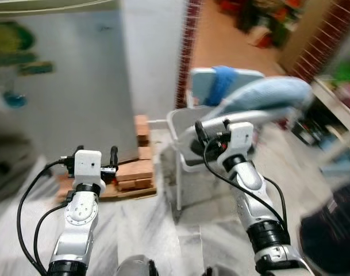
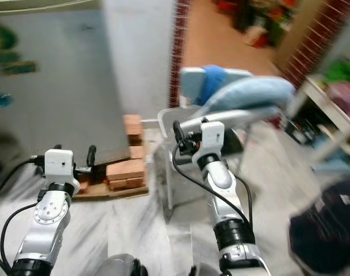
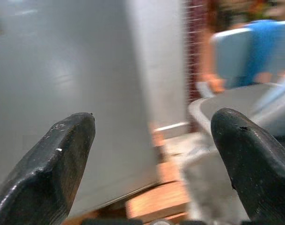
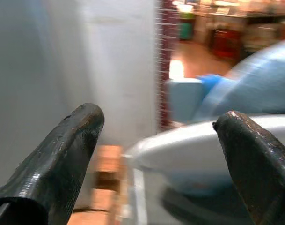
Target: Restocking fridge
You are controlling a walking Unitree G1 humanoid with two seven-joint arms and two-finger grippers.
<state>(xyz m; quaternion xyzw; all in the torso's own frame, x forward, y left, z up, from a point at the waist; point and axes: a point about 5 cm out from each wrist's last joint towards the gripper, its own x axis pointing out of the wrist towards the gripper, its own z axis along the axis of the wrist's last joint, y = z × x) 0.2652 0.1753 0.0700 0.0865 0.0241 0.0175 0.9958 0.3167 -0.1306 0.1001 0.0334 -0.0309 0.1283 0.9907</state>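
Observation:
A grey fridge (image 1: 65, 86) stands with its door closed at the left, resting on bricks (image 1: 134, 172); stickers mark its upper left. My left gripper (image 1: 96, 154) is raised in front of the fridge's lower right corner, open and empty; the left wrist view shows its fingers (image 3: 53, 164) spread wide toward the fridge (image 3: 76, 93). My right gripper (image 1: 212, 129) is held up in front of a grey plastic chair (image 1: 186, 144), also open with nothing between its fingers (image 4: 62, 154). The picture is blurred.
The chair is draped with a light blue cloth (image 1: 266, 95) and stands just right of the fridge. A brick pillar (image 1: 189, 52) rises behind it. A dark round object (image 1: 330, 230) lies low on the right, near a shelf (image 1: 335, 98). Marble floor (image 1: 146, 230) stretches ahead.

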